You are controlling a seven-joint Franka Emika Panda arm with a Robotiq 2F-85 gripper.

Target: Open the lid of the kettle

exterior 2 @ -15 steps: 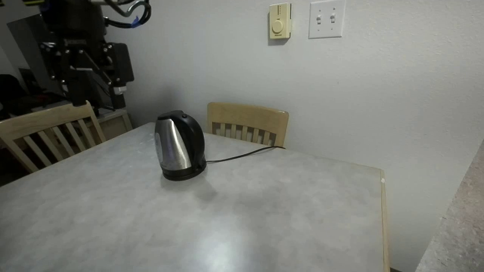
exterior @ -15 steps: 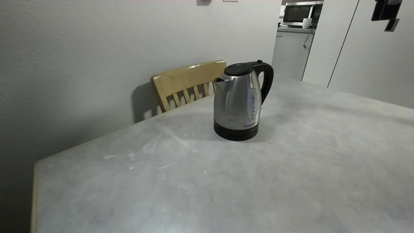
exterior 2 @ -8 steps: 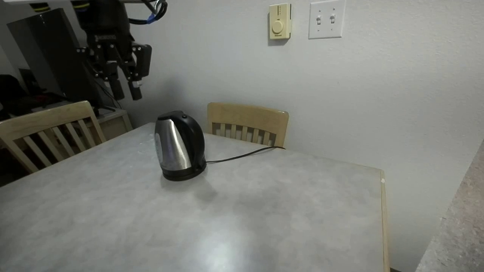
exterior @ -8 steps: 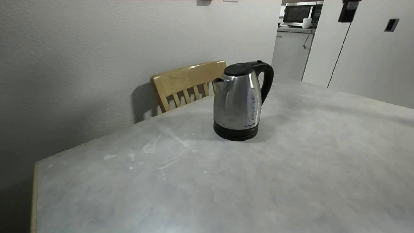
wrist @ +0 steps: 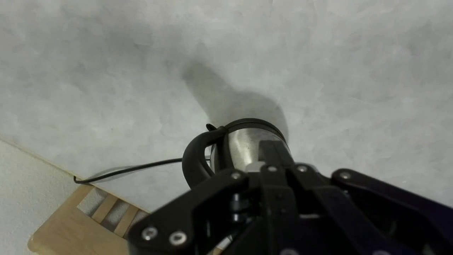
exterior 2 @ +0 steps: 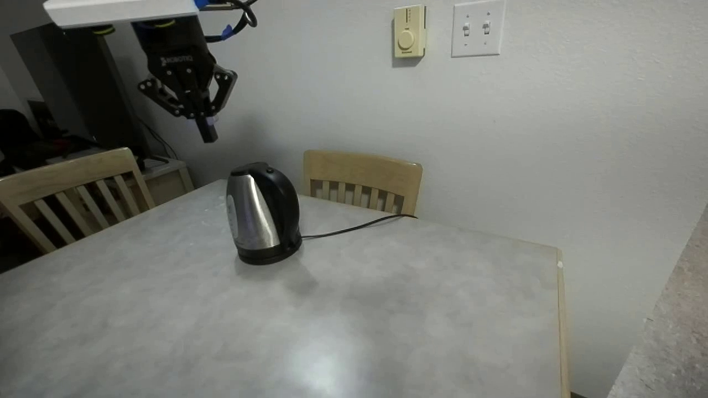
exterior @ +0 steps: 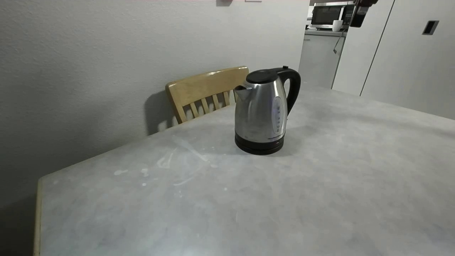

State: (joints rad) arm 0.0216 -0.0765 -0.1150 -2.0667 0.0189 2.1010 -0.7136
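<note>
In an exterior view, the gripper [exterior 2: 209,137] is seen at the upper left of the frame, pointed downward. Its fingers [exterior 2: 205,127] are pressed together, each being touched by the other, so the gripper is clenched. It is held in the air, above and to the left of the kettle [exterior 2: 253,215] in the frame, and a visible gap is left between the fingers and the kettle's top. The same clenched state is shown in the wrist view, where the gripper is seen at the bottom of the frame and a part of the steel body is hidden behind it. In an exterior view, only a dark part of the gripper is caught at the upper right, well apart from the kettle [exterior: 257,115].

Near the middle of that same frame, the kettle is stood upright on the grey table [exterior: 213,217]. The lid [exterior: 262,76] is placed flat on its top, closed, and the black handle [exterior: 294,89] is directed to the right. In an exterior view, a black cord [exterior 2: 357,227] is laid from the kettle toward the right, to the table edge. Wooden chairs [exterior 2: 362,167] are placed beyond the table.
</note>
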